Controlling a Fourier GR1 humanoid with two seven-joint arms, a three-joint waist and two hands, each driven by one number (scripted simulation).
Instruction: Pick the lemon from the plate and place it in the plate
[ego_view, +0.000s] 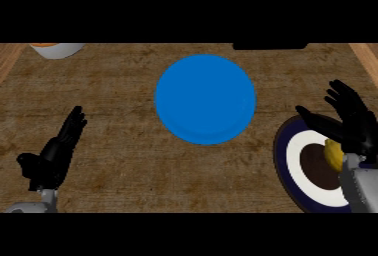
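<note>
From the head view, a brown wooden counter (118, 150) fills the frame. Near the middle, a little above centre, lies a plain blue plate (205, 99) with nothing on it.

At the lower right edge of the frame sits a second plate, the ringed plate (294, 150), with a dark blue rim, a white band and a dark brown centre. The lemon (333, 155) rests on this plate, toward its right side; only part of its yellow skin shows, since the right forearm (360, 190) crosses in front of it.

The right hand (353, 120) stands above the ringed plate's upper right part, fingers stretched out and spread toward the top of the frame, thumb pointing to the left. It is released and grasps nothing; the lemon lies just below it, near the wrist, and whether the wrist touches the fruit cannot be told.

The left hand (53, 152) shows at the lower left of the frame, fingers straight and pointing up and slightly right, also released, well apart from both plates.

In the upper left corner a white bowl (57, 49) with something orange inside is partly cut off. A dark object (269, 46) lies along the top edge, right of centre.
</note>
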